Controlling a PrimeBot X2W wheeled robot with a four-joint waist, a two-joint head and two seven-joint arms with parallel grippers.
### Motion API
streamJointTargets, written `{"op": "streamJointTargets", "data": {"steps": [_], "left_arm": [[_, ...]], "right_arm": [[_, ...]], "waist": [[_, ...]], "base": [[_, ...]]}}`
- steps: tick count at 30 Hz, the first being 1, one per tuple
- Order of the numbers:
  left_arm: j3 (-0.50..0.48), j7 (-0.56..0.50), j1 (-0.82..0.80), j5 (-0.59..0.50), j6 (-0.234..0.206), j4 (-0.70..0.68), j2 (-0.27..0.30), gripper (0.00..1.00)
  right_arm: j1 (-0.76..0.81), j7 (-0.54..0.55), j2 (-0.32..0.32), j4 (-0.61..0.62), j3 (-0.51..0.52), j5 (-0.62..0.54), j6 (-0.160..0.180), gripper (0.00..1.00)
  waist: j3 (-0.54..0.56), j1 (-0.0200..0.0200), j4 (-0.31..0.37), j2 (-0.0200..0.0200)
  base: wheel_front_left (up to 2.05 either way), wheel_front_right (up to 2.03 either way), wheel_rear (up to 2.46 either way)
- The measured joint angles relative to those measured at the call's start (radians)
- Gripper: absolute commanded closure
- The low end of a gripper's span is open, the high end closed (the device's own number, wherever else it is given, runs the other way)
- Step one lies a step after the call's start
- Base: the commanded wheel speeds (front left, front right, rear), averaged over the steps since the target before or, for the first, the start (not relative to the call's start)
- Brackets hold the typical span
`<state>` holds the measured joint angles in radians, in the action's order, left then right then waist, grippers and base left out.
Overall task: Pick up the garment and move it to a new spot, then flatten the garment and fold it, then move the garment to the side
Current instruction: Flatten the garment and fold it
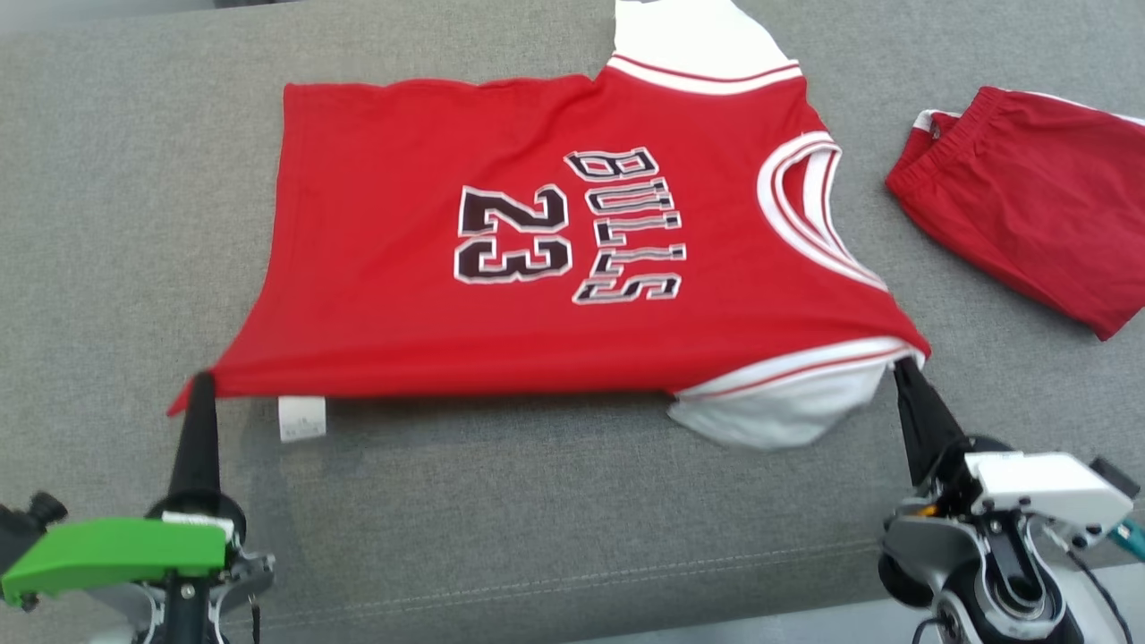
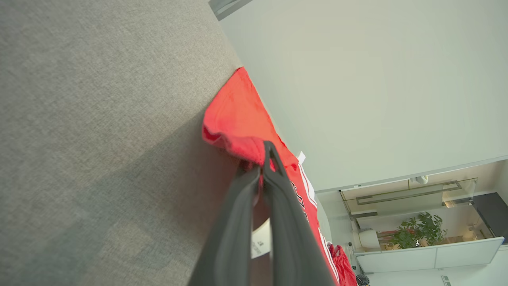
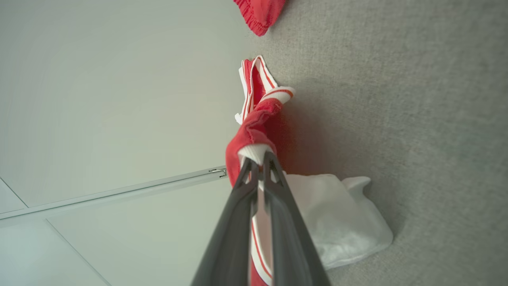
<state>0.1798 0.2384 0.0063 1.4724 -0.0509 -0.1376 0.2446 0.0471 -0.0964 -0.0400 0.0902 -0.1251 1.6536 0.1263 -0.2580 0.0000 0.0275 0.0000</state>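
Garment: a red short-sleeved basketball jersey (image 1: 537,295) with white sleeves and black "BULLS 23" lettering lies front-up in the middle of the head view. Its hem is toward 9 o'clock and its collar toward 3 o'clock.
Support: a grey woven fabric cushion top (image 1: 537,519), with the far part of the jersey resting flat on it.
Near edge: it looks raised off the cushion and stretched taut between the two grippers, with a shadow beneath it.
Left gripper (image 1: 203,380): at 8 o'clock, fingers pressed together and pinching the near hem corner.
Right gripper (image 1: 902,365): at 4 o'clock, fingers pressed together on the striped band where the near sleeve joins the body.
Near white sleeve (image 1: 769,411): hangs loose below the edge, crumpled at 5 o'clock.
Small white care tag (image 1: 301,418): dangles from the hem just beside the left gripper.
Bystander item: a pair of red shorts (image 1: 1029,224) at 2 o'clock, apart from the jersey.
Step in hand: probably the end of flattening or the very start of the fold, since the body lies smooth.
Next move calls for: both arms lowering the near edge to lay the jersey back flat, with the right gripper letting go.
Watch: the loose sleeve could bunch under the jersey.
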Motion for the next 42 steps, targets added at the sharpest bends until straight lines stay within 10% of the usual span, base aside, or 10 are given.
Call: {"op": "streamJointTargets", "data": {"steps": [12,16,18,21,25,42], "left_arm": [[0.03,0.0,0.065,-0.015,-0.011,0.02,-0.013,1.0],[0.036,0.001,0.063,-0.015,-0.011,0.028,-0.029,1.0],[0.04,0.002,0.06,-0.015,-0.003,0.028,-0.044,1.0],[0.036,0.004,0.054,-0.013,0.012,0.033,-0.066,1.0],[0.038,0.005,0.028,-0.013,0.017,0.051,-0.08,1.0],[0.026,0.01,-0.009,-0.016,0.057,0.099,-0.107,1.0]], "right_arm": [[0.027,-0.042,-0.012,-0.046,-0.023,-0.09,0.0,1.0],[-0.021,-0.053,-0.024,-0.051,-0.04,-0.13,0.0,0.14],[-0.04,-0.053,-0.024,-0.053,-0.049,-0.145,-0.001,0.03],[-0.064,-0.062,-0.023,-0.077,-0.062,-0.162,-0.02,0.22],[-0.084,-0.091,-0.023,-0.125,-0.059,-0.195,-0.025,0.0],[-0.017,-0.061,-0.132,-0.138,-0.225,-0.37,-0.2,0.0]], "waist": [[-0.015,0.0,0.005,0.0],[-0.021,0.0,0.006,0.0],[-0.023,0.0,0.007,0.0],[-0.026,0.0,0.011,0.0],[-0.032,0.0,0.019,0.0],[-0.06,0.0,0.036,0.0]], "base": [[0.0,0.0,0.0],[0.0,0.0,0.0],[0.0,0.0,0.0],[0.0,0.0,0.0],[0.0,0.0,0.0],[0.0,0.0,0.0]]}}
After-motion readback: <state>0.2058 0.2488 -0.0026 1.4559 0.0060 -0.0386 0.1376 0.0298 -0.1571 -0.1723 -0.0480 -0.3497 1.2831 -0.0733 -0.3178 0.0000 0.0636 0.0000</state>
